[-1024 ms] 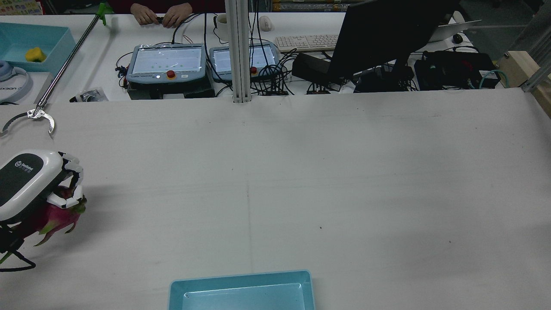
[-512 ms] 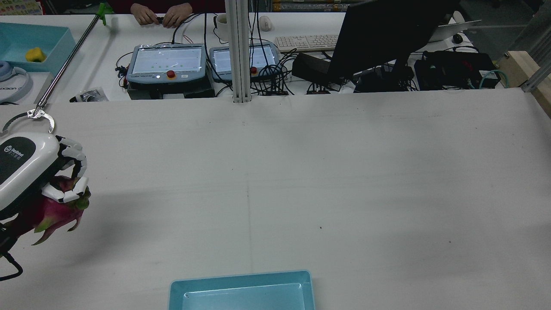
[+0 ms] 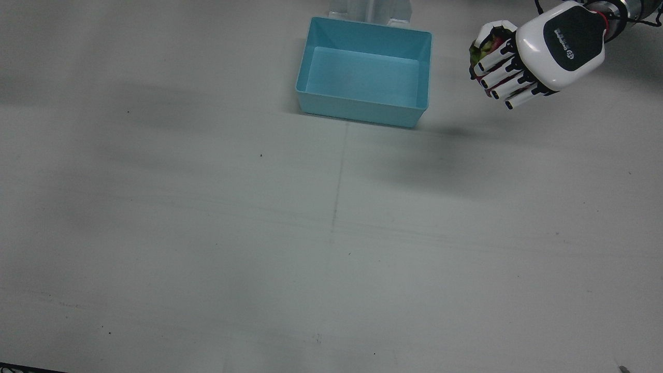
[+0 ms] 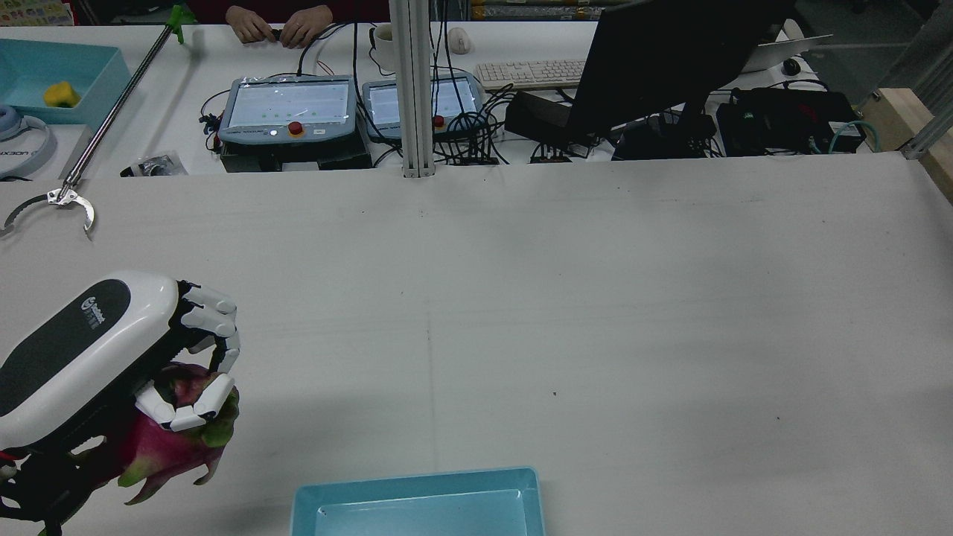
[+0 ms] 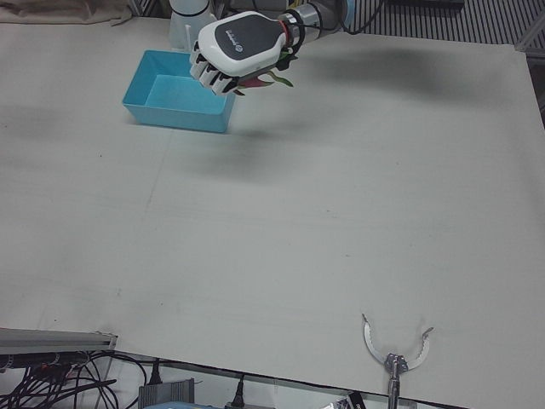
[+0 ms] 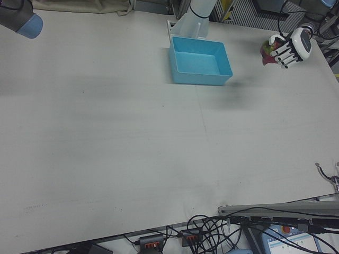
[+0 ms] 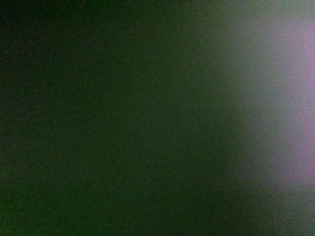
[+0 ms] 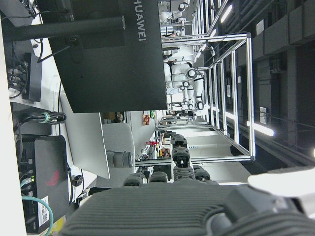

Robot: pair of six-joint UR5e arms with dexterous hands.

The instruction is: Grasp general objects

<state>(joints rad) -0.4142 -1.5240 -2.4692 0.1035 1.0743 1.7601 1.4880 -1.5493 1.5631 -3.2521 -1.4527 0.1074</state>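
I am carrying the magenta, green-scaled dragon fruit (image 4: 167, 439), clamped in my white left hand (image 4: 112, 357), beside the rectangular light-blue plastic bin (image 4: 417, 487) near the bench's robot-side edge; right hand's state unclear.

I'm looking across a pale grey worktop (image 4: 595, 298); beyond its far edge a white desk (image 4: 179, 112) is carrying a dark monitor (image 4: 670, 59), a keyboard (image 4: 530, 73) and tangled cables (image 4: 469, 138).

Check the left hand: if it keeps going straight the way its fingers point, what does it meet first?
Probably nothing on the worktop. The left hand, shut on the dragon fruit, points level across the worktop, above and past the bin.
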